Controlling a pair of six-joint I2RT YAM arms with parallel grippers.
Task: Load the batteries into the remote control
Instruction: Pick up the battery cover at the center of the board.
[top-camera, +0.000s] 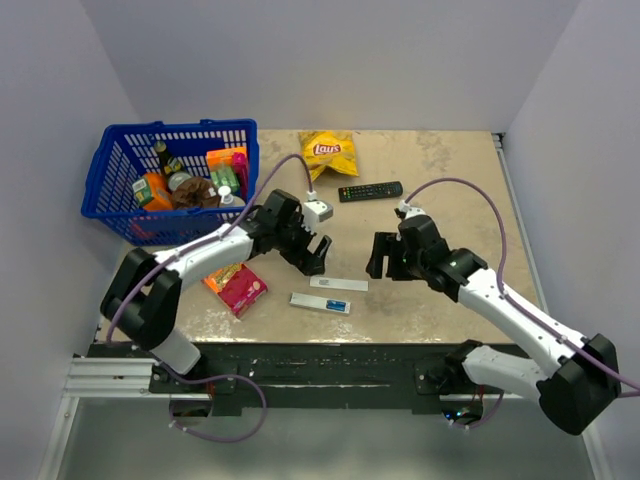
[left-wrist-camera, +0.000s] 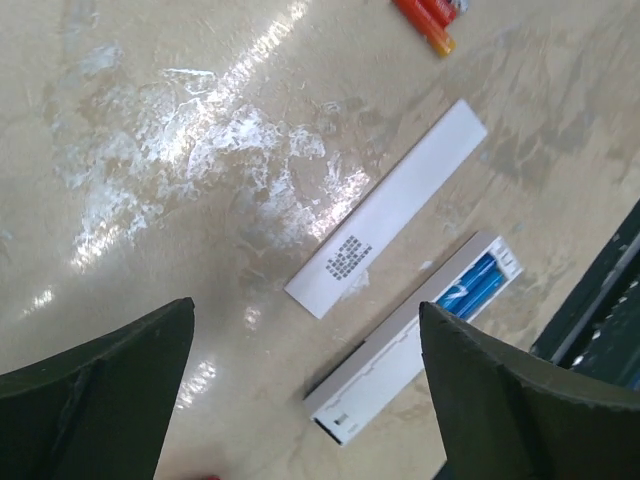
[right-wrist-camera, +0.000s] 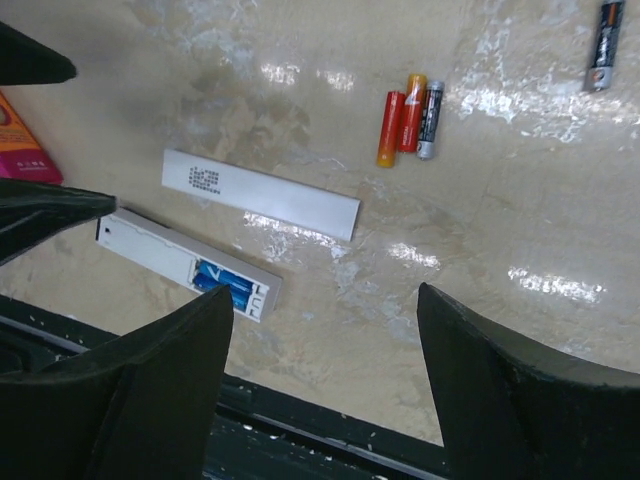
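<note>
The white remote control (top-camera: 320, 303) lies near the table's front edge with its back open. Two blue batteries (left-wrist-camera: 472, 290) sit in its compartment (right-wrist-camera: 225, 282). Its detached white back strip (top-camera: 338, 284) lies flat just behind it. My left gripper (top-camera: 312, 252) hangs open above and left of the strip, with nothing between its fingers (left-wrist-camera: 306, 305). My right gripper (top-camera: 380, 258) is open and empty to the right (right-wrist-camera: 325, 290). Loose on the table lie a red battery (right-wrist-camera: 390, 128), an orange one (right-wrist-camera: 411, 112) and a grey-black one (right-wrist-camera: 430, 120).
A further dark battery (right-wrist-camera: 604, 45) lies farther right. A pink and orange packet (top-camera: 236, 286) sits left of the remote. A black remote (top-camera: 370, 190), a yellow chips bag (top-camera: 328, 152) and a blue basket (top-camera: 180, 127) of groceries stand at the back.
</note>
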